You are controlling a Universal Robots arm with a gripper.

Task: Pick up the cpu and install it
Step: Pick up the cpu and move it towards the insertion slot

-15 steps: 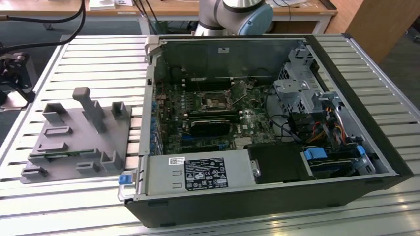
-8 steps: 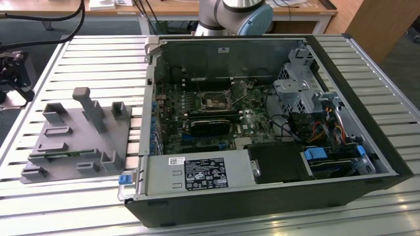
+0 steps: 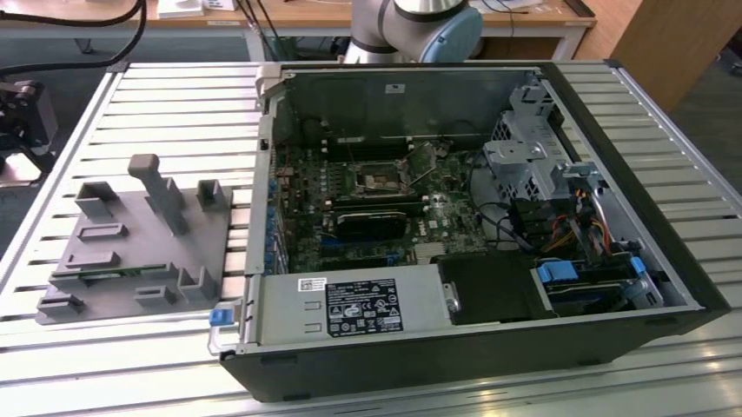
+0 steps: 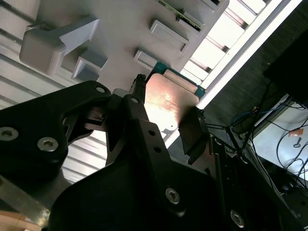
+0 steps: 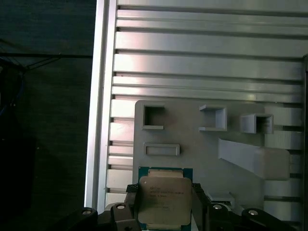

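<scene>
Pinching the cpu by its edges, the pincer hangs over the grey tray (memory stick slotted there).

Grey arm, blue cap, black hand

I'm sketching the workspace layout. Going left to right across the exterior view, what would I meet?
Grey tray → motherboard socket → metal drive cage. The last two sit inside the open computer case, and everything rests on the slatted table.

cpu: silvery square, green-edged, clamped between jaws.
</scene>
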